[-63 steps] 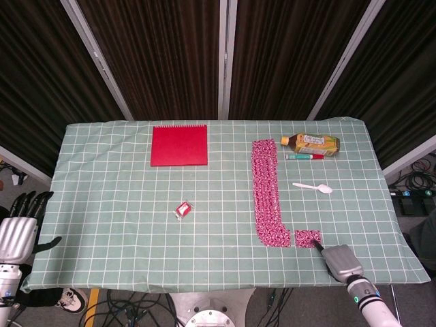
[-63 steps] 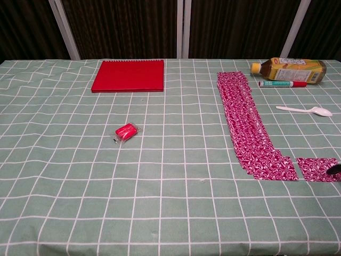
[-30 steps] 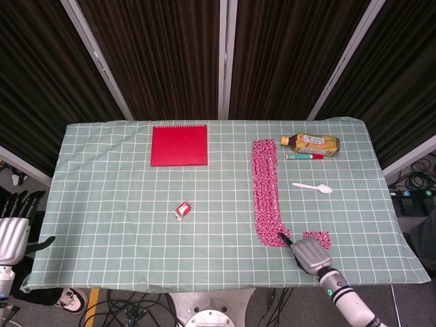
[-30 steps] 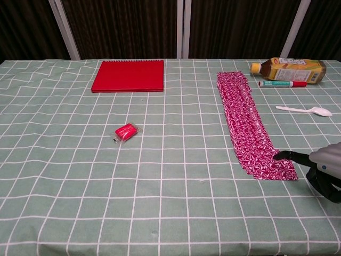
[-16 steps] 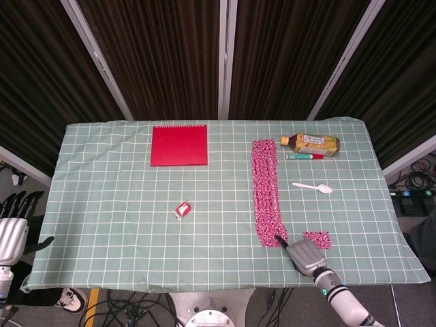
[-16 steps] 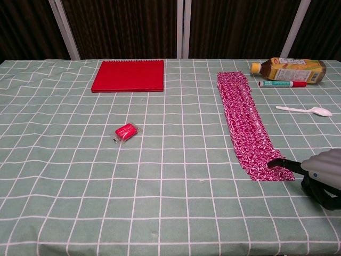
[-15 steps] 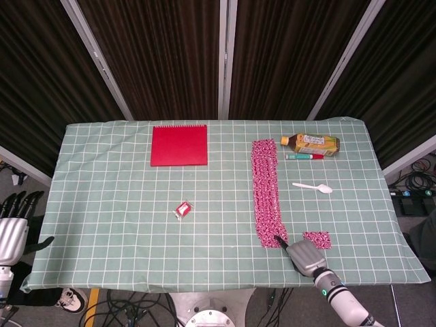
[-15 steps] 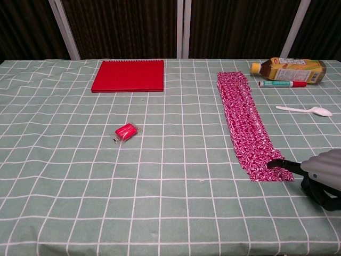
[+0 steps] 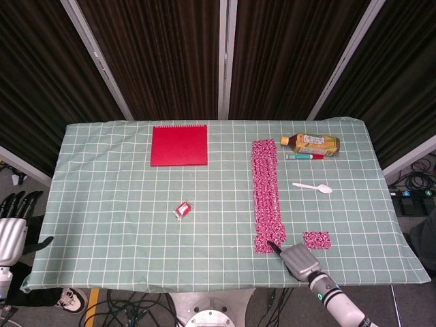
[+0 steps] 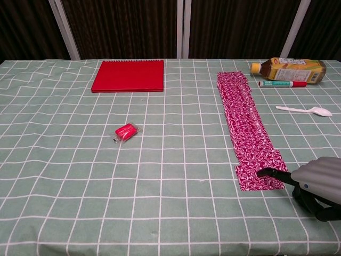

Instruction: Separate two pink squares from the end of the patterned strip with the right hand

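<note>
**Q:** Near the front right of the green checked counter [image 9: 122, 204], what could go wrong?

**A:** One dark fingertip of the robot's right hand [image 9: 298, 259] presses on the near end of the long pink patterned strip [image 9: 267, 194]. That end square looks skewed, nudged left of the strip's line. I judge the risk is sliding: if the fingertip drags without the rest of the strip being held, the whole strip may shift or buckle instead of parting. One small pink patterned square [image 9: 316, 239] already lies apart, just right of the strip's end, so a careless sweep could also knock it.

**Q:** How is the hand posed?

**A:** It reaches in low from the front edge, grey back upward, one finger stretched forward onto the strip. The other fingers [image 10: 314, 209] look curled under the palm. It grips nothing; it only presses.

**Q:** And the other hand?

**A:** The left hand [image 9: 12, 228] hangs off the counter's left edge, fingers apart, holding nothing.
</note>
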`<state>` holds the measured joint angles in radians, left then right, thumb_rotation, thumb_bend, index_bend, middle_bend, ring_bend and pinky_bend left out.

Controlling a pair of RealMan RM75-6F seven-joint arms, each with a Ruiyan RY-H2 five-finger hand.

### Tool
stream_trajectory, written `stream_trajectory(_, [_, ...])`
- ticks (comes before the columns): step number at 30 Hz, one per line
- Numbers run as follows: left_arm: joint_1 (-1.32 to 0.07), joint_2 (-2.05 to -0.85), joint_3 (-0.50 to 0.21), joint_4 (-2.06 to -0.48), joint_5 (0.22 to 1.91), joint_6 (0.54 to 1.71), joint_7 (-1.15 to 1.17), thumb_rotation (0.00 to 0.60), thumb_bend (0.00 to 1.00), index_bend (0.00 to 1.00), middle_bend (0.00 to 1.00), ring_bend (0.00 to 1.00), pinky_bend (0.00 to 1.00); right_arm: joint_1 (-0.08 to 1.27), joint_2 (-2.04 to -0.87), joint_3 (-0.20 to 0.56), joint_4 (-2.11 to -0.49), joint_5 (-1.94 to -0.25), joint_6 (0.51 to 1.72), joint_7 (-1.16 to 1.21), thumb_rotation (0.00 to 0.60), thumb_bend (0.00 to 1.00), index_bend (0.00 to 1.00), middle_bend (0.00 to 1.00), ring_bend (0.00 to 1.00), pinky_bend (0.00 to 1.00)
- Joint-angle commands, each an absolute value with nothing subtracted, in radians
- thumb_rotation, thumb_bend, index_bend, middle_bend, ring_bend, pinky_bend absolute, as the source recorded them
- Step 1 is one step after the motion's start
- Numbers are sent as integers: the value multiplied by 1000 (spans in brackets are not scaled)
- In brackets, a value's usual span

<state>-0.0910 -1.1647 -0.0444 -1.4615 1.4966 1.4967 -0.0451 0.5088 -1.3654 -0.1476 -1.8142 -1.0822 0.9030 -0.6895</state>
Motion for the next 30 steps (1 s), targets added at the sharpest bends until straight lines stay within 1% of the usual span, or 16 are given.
stream_trajectory(1, [-90,-1163,-45,-1462,1496,1497,-47,600,60,76,99,27,69,520,-1375,-146,-1819,-1075,898,-702,600,1000,26,871,791,680])
stream_trajectory(13, [-81,-1150,-50,-1459,1492,1512,-64,600,59,76,99,26,68,583,-1428,-128,-1847,-1020,899,-780,600,1000,26,871,791,681])
stream_trajectory(24, [-73,-1145,-53,-1446,1484,1517,-85,600,60,76,99,26,69,668,-1490,-96,-1832,-896,879,-832,600,1000,26,871,791,681])
stream_trajectory(30, [-70,-1145,-56,-1439,1481,1520,-93,600,60,76,99,26,68,709,-1517,-77,-1823,-860,883,-837,600,1000,26,871,791,681])
